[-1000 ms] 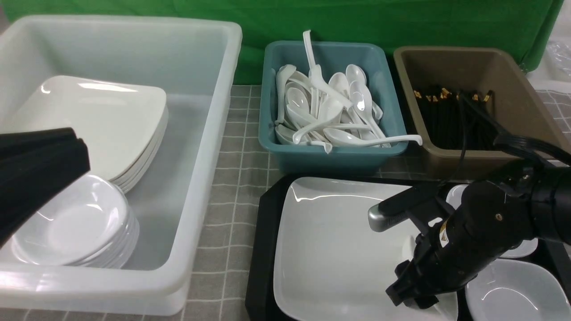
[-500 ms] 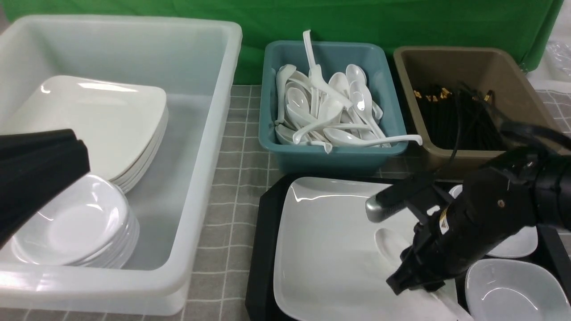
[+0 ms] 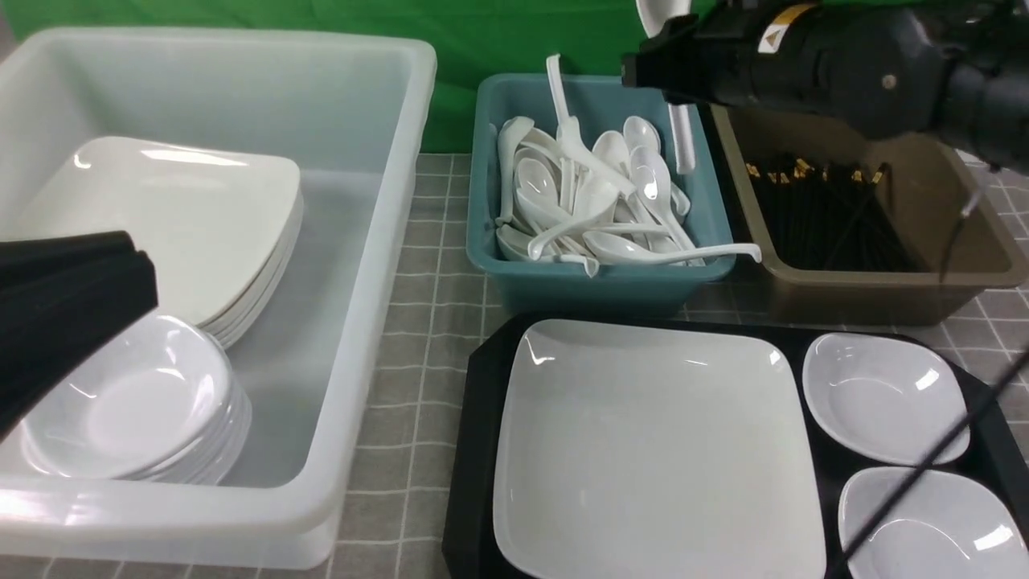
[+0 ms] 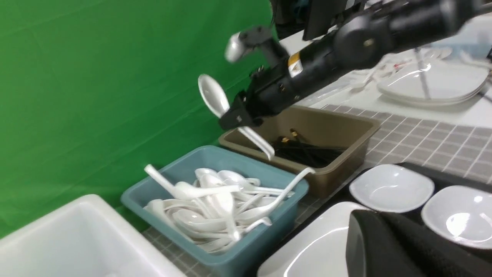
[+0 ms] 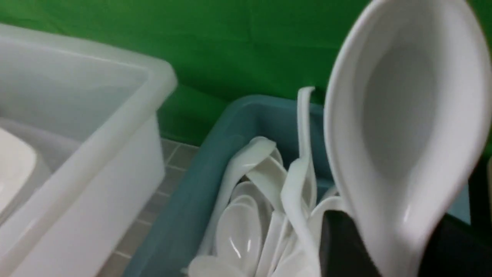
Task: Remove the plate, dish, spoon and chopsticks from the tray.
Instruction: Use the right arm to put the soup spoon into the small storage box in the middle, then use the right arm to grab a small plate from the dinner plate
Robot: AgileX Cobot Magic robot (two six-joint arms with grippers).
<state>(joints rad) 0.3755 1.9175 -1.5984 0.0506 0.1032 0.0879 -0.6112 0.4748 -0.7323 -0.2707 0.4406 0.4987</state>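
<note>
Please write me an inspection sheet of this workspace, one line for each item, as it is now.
Surface: grey checked cloth, no spills seen.
Job's things: black tray holds the plate and two small dishes; the spoon is held high near the teal tub; chopsticks seen only in the brown tub.
Clutter: white tub with a plate stack and a dish stack; teal tub full of other spoons.
Grippers: right gripper shut on the spoon; left gripper shut.
Cables: thin dark line across the dishes, likely a cable.
Surroundings: green backdrop.
</note>
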